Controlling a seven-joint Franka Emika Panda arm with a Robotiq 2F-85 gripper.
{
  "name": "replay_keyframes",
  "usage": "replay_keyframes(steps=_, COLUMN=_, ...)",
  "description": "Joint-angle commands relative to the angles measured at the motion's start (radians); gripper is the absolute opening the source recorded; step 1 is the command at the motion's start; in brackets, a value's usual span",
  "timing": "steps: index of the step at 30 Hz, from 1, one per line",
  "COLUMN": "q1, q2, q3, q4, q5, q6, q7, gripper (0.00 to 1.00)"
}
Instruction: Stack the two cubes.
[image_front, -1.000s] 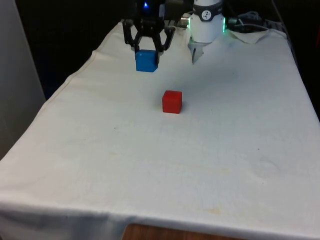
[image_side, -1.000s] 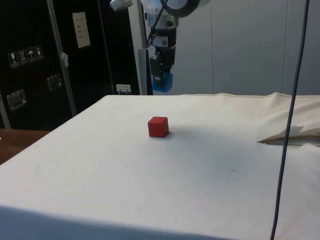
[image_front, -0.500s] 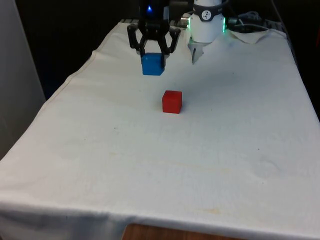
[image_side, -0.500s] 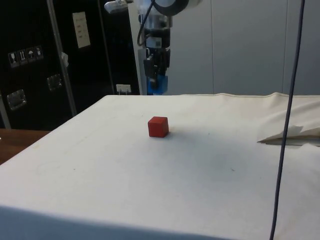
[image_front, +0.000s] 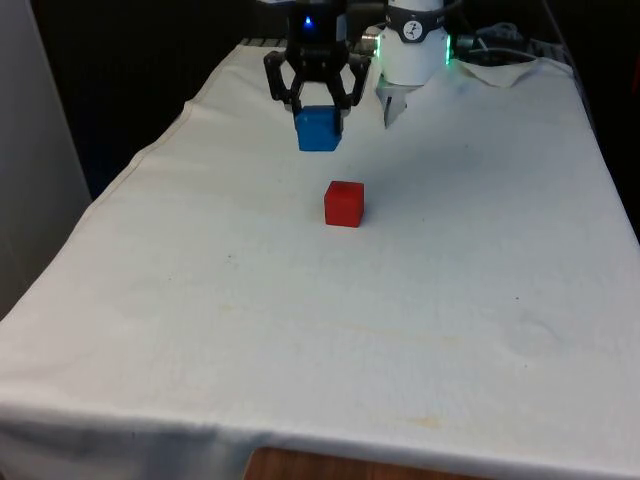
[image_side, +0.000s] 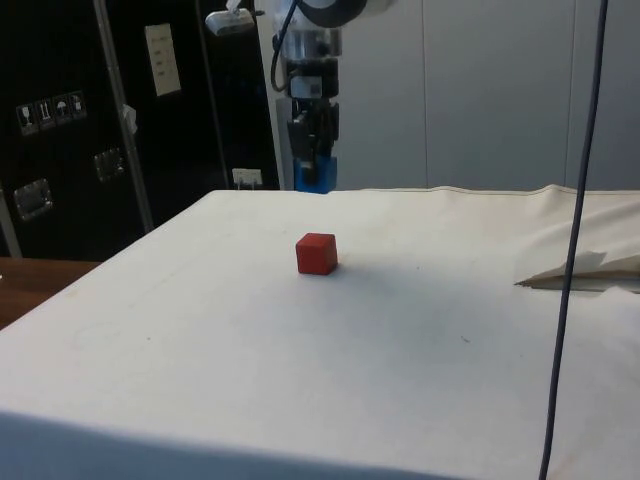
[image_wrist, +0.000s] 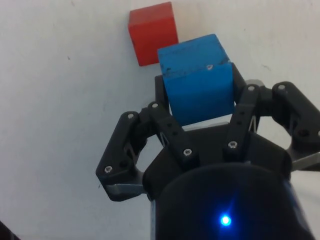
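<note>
The white cloth (image_front: 300, 330) covers the table (image_front: 330, 468), whose brown wooden edge peeks out at the near rim; the near half of the cloth carries only faint creases and a few small specks.

Further in, the red cube (image_front: 344, 203) sits flat on the cloth, a little right of the middle in the front view; the side view shows it standing alone (image_side: 317, 254). No lettering can be read on its faces.

Beyond it, at about 11 o'clock from the red cube in the front view, the blue cube (image_front: 319, 129) hangs in the air, clear of the cloth and not touching the red cube. The black gripper (image_front: 319, 112) has its jaws closed on the blue cube's two opposite sides. In the wrist view the blue cube (image_wrist: 198, 86) sits between the fingers (image_wrist: 239, 80), and the red cube (image_wrist: 152, 33) lies on the cloth below and just beyond it, partly overlapped by the blue cube's corner. In the side view the gripper (image_side: 312, 170) holds the blue cube (image_side: 316, 175) above the table.

Farthest off in the side view, the dark cabinets (image_side: 60, 130) bear a pale label (image_side: 160, 59) and small white pictogram stickers (image_side: 45, 110); their writing cannot be read.
</note>
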Motion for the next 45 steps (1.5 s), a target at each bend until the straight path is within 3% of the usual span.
replay_keyframes(steps=1, q1=0.000, q2=0.000, q3=0.003, q4=0.001, q5=0.000, q6=-0.002, q7=0.000, gripper=0.04)
replay_keyframes(steps=9, q1=0.008, q2=0.028, q3=0.035, q4=0.024, q5=-0.010, q6=-0.025, q7=0.022, gripper=0.04)
replay_keyframes(steps=10, q1=0.002, q2=0.023, q3=0.035, q4=0.017, q5=-0.001, q6=-0.015, q7=0.009, gripper=0.04)
replay_keyframes(steps=11, q1=0.009, q2=0.031, q3=0.037, q4=0.025, q5=-0.012, q6=-0.026, q7=0.025, gripper=0.04)
replay_keyframes(steps=18, q1=0.015, q2=0.045, q3=0.060, q4=0.024, q5=-0.030, q6=-0.016, q7=0.060, gripper=0.04)
replay_keyframes(steps=19, q1=0.009, q2=0.041, q3=0.065, q4=0.023, q5=-0.014, q6=-0.018, q7=0.043, gripper=0.04)
replay_keyframes(steps=21, q1=0.018, q2=0.053, q3=0.068, q4=0.023, q5=-0.037, q6=-0.011, q7=0.072, gripper=0.04)
replay_keyframes(steps=26, q1=0.022, q2=0.069, q3=0.077, q4=0.022, q5=-0.066, q6=0.001, q7=0.106, gripper=0.04)
replay_keyframes(steps=27, q1=0.016, q2=0.066, q3=0.084, q4=0.022, q5=-0.052, q6=-0.009, q7=0.092, gripper=0.04)
replay_keyframes(steps=28, q1=0.023, q2=0.073, q3=0.078, q4=0.021, q5=-0.072, q6=0.004, q7=0.112, gripper=0.04)
replay_keyframes(steps=36, q1=0.029, q2=0.099, q3=0.086, q4=0.020, q5=-0.119, q6=0.029, q7=0.159, gripper=0.04)
replay_keyframes(steps=37, q1=0.022, q2=0.095, q3=0.092, q4=0.021, q5=-0.103, q6=0.015, q7=0.144, gripper=0.04)
replay_keyframes(steps=38, q1=0.029, q2=0.102, q3=0.087, q4=0.019, q5=-0.123, q6=0.034, q7=0.164, gripper=0.04)
replay_keyframes(steps=40, q1=0.030, q2=0.108, q3=0.088, q4=0.018, q5=-0.131, q6=0.042, q7=0.173, gripper=0.04)
replay_keyframes(steps=44, q1=0.030, q2=0.121, q3=0.088, q4=0.018, q5=-0.146, q6=0.058, q7=0.184, gripper=0.04)
replay_keyframes(steps=45, q1=0.025, q2=0.119, q3=0.095, q4=0.019, q5=-0.130, q6=0.047, q7=0.171, gripper=0.04)
